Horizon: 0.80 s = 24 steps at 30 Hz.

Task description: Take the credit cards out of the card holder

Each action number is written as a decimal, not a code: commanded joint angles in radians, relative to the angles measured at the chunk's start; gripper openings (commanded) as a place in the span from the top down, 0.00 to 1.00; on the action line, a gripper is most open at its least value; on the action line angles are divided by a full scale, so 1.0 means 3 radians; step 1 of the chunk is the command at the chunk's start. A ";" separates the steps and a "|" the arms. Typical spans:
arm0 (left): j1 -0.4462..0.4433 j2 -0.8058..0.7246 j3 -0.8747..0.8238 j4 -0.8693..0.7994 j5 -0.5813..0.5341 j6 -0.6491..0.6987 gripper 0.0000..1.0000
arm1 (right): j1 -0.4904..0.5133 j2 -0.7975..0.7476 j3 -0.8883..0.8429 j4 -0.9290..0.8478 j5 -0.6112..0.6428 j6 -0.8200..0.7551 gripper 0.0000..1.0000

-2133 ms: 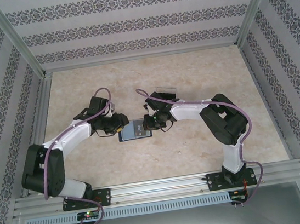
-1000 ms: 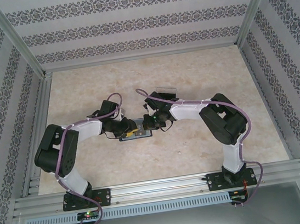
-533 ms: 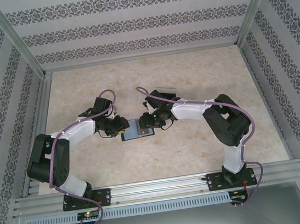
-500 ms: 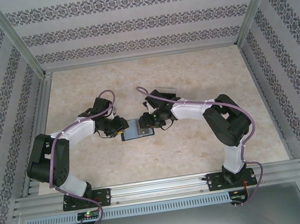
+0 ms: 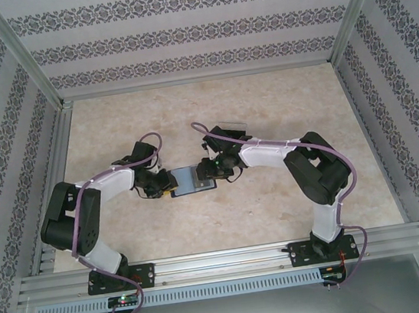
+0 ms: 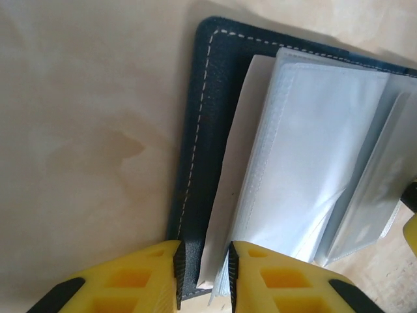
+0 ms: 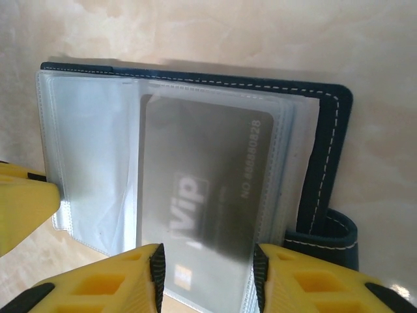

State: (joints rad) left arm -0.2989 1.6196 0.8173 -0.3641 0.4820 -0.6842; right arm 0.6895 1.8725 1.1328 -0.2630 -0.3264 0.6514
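Near the middle of the table [image 5: 294,215] the holder [image 5: 191,183] lies open and flat. The left claw [image 5: 170,185] is at its left edge and the right claw [image 5: 205,172] at its right. A clear box [image 5: 230,126] sits just beyond the right wrist.

From above, the holder's inside is a small grey patch. The left wrist view makes out the navy cover with its white stitching, a white sheet, and clear sleeves fanned over it. The left claw's yellow fingers [image 6: 130,280] stand a narrow gap apart over the cover's corner, with the cover's edge and the sheet's corner in the gap. Whether they pinch it I cannot tell.

The right wrist view adds a grey card [image 7: 202,189], printed "VIP" and a number, lying in a sleeve, and the closing tab [image 7: 326,241] at the cover's edge. The right claw's fingers [image 7: 98,280] stand apart, flanking the card's near end. Whether they touch it I cannot tell.

A second ago the left claw reached over the holder; now it is back at the left edge. The holder has slid a little to the right, and the right arm sits as it did half a second ago.
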 commanded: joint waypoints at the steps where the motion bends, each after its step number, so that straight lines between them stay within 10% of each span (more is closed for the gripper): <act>1: 0.0029 0.0056 -0.0044 -0.0047 -0.0013 0.0043 0.72 | -0.0008 -0.0013 0.0060 -0.0107 0.0063 -0.0043 0.57; 24: 0.0027 0.0103 -0.0071 0.0067 0.0129 0.0007 0.73 | 0.0113 0.0175 0.0308 0.0145 -0.0368 0.0139 0.58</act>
State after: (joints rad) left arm -0.2989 1.6264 0.8146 -0.3496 0.5087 -0.6846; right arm 0.7082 1.9057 1.1862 -0.2474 -0.3908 0.6666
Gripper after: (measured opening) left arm 0.273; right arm 0.419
